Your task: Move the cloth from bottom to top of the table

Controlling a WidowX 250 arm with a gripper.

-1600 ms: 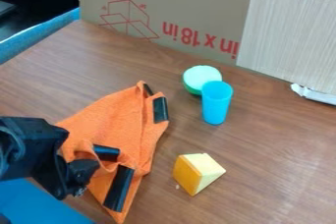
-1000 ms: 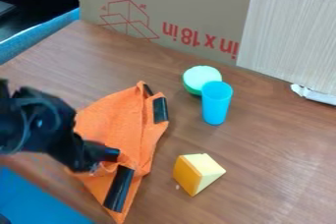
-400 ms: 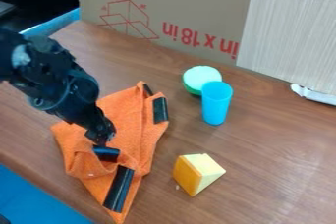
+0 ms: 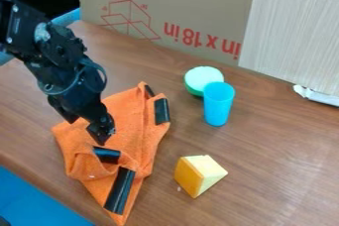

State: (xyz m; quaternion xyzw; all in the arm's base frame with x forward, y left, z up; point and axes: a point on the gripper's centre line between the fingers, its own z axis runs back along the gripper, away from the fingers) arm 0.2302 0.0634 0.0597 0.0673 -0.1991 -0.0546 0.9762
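We take this for a robotics lab or similar test space: a black robot arm (image 4: pixel 63 59) hangs over a wood-grain table (image 4: pixel 271 155), cardboard (image 4: pixel 192 2) and a striped panel (image 4: pixel 291 34) screen its far side, and we see a toy-like wedge (image 4: pixel 199 174).

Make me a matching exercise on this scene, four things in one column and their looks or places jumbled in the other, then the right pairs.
1. Cloth
2. Cup
3. Block
4. Gripper

A. Blue, upright
B. Black, over the cloth
C. Orange, rumpled, with black strips
D. Pale yellow, right of the cloth in the camera view

Pairs: 1-C, 2-A, 3-D, 4-B
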